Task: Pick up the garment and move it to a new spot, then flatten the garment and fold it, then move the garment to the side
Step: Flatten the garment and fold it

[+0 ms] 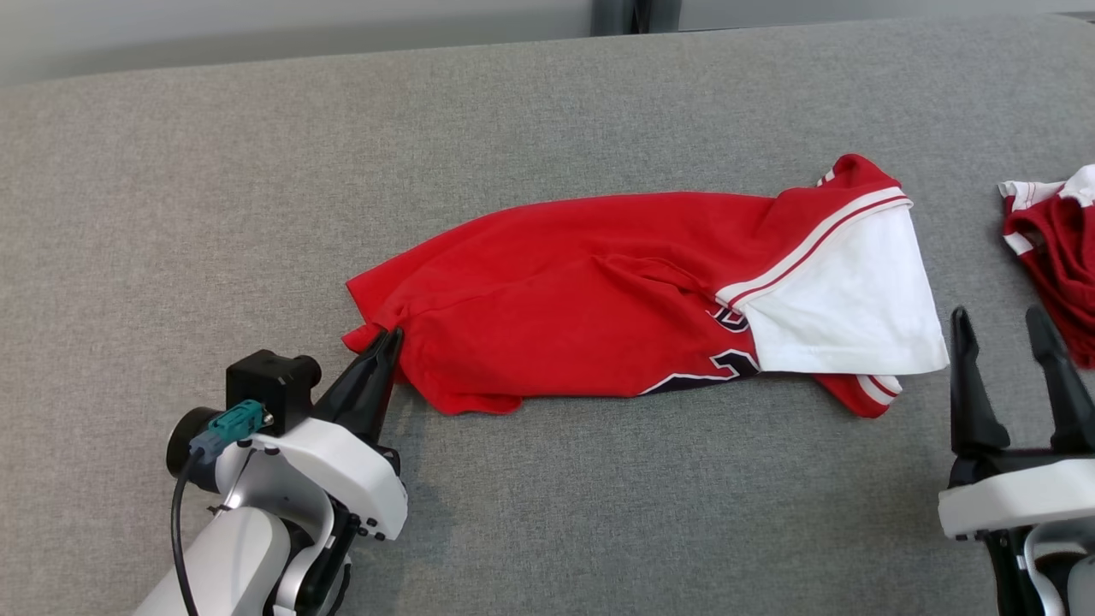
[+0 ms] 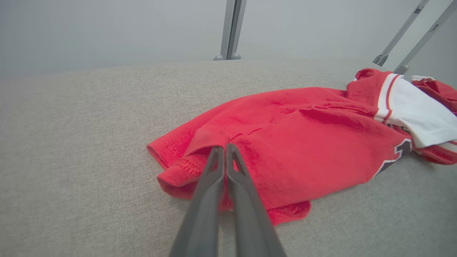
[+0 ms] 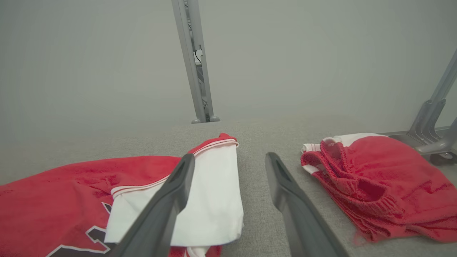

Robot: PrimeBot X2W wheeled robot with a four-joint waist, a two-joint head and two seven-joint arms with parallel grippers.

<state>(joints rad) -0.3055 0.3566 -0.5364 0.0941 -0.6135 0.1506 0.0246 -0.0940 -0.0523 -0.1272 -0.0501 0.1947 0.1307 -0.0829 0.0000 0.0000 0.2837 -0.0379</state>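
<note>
On the grey padded surface (image 1: 547, 120), the red shirt (image 1: 582, 291) lies rumpled, its white sleeve toward the robot's right. The left gripper (image 1: 389, 338) is clenched on the shirt's near-left hem corner, fingers pressed together. The right gripper (image 1: 997, 312) hovers with its fingers spread apart and holding nothing, between the sleeve and a second red garment (image 1: 1061, 248).

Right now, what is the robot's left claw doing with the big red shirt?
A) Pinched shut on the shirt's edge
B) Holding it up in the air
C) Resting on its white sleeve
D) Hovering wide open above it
A: the left gripper has its two dark fingers pressed together on the bunched hem corner of the red shirt, which lies flat, not lifted.
</note>
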